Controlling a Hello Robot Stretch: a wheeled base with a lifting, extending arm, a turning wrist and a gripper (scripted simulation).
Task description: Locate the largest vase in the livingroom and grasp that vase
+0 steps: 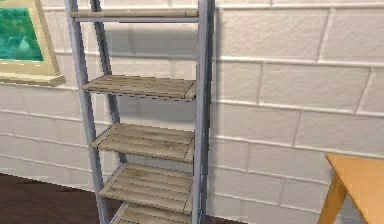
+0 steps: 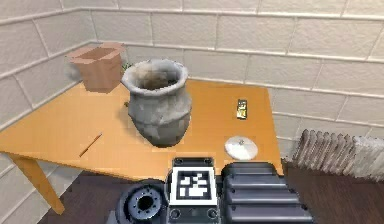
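The grey vase (image 2: 158,103) stands on the orange table (image 2: 60,140), straight beyond your gripper (image 2: 140,206), which sits low by the table's near edge. You can't tell whether it holds anything. Lift above the tabletop first, then extend squarely, avoiding the brown pot (image 2: 97,67) farther out.

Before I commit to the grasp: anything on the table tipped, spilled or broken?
Nothing stands out. The grey vase stands upright on the orange table, the brown pot upright near the wall; no spill or breakage shows.

Forward close on shelves (image 1: 150,88), side down onto shared table (image 2: 60,135)
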